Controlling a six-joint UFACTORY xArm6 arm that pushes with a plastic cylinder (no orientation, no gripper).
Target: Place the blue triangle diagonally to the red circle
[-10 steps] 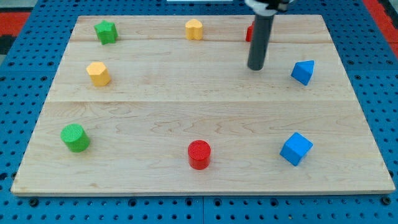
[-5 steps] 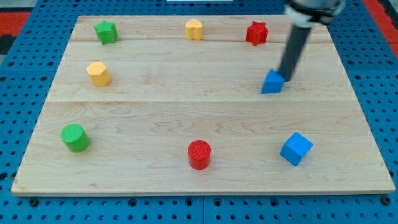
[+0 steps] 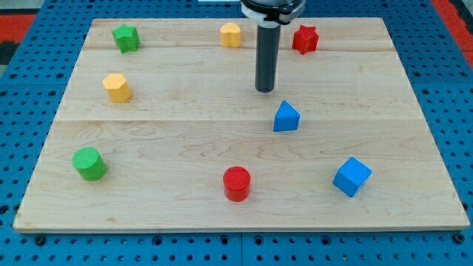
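The blue triangle (image 3: 286, 117) lies on the wooden board (image 3: 185, 140) right of centre. The red circle (image 3: 237, 183) stands near the view's bottom edge, below and to the left of the triangle. My tip (image 3: 265, 90) is just above and left of the blue triangle, a short gap away and not touching it. The dark rod rises from the tip to the view's top.
A blue cube (image 3: 351, 176) sits at the bottom right. A red star (image 3: 304, 38), a yellow block (image 3: 230, 34) and a green star (image 3: 126, 37) line the top. Another yellow block (image 3: 117, 87) and a green cylinder (image 3: 89, 163) are at the left.
The blue triangle has moved left and down from the right side towards the centre. My tip swung right behind it, then moved left to above the triangle.
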